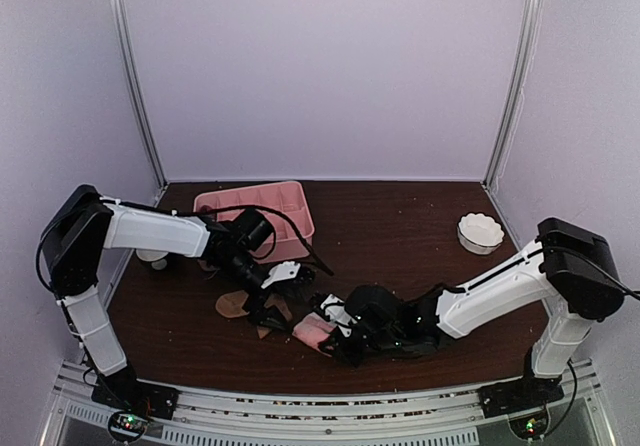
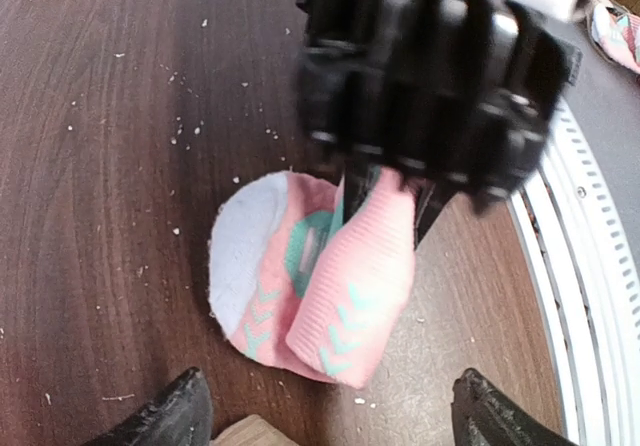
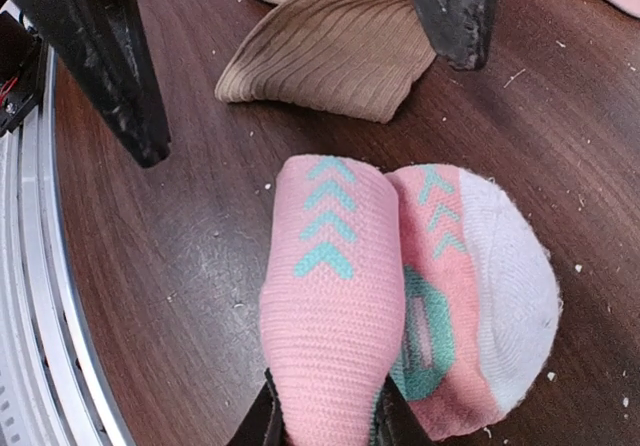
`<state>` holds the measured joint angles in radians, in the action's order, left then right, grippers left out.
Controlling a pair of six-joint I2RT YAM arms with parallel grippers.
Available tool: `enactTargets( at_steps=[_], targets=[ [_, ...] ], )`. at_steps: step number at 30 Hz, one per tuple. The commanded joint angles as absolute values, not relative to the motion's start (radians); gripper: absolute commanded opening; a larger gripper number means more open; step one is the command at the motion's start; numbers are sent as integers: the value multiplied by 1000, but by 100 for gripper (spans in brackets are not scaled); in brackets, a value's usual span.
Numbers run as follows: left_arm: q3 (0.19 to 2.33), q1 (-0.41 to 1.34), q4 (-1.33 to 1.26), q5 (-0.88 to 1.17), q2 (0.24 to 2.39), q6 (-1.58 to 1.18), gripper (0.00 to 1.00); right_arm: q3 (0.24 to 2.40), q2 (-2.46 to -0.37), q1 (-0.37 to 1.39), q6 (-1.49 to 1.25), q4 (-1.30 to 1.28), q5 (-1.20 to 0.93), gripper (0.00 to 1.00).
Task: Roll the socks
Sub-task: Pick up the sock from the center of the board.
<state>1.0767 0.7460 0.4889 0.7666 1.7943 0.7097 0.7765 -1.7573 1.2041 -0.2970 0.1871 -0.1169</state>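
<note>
A pink fabric sock [image 2: 320,296] with white toe and mint-green chevrons lies by the dark wooden table's [image 2: 100,166] railed edge, cuff pinched in the black right gripper [image 2: 392,201]; the left gripper [image 2: 330,416] gapes wide, clear of it.

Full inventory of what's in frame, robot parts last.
pink socks: one folded bundle, pink with white and mint patches, front centre of the table
tan socks: two pieces visible, tan-beige, ribbed, just left of the pink bundle
tray: one, pink, divided, back left
bowl: one, white, back right
small white object: one, under the left arm, cannot identify
table: one, dark brown wood
left gripper: one, black, open, just left of the pink socks
right gripper: one, black, shut on the pink socks
</note>
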Motion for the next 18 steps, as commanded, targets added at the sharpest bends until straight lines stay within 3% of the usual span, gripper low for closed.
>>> enactTargets(
  at_steps=[1,9,18],
  targets=[
    [1051,744,455,779,1751,729,84,723,-1867,1192,-395,-140,-211,0],
    [1022,779,508,763,1723,865,79,714,-2028,1076,-591,-19,-468,0],
    [1000,867,444,623,1738,929,69,661,-2044,991,-690,32,-552,0]
  ],
)
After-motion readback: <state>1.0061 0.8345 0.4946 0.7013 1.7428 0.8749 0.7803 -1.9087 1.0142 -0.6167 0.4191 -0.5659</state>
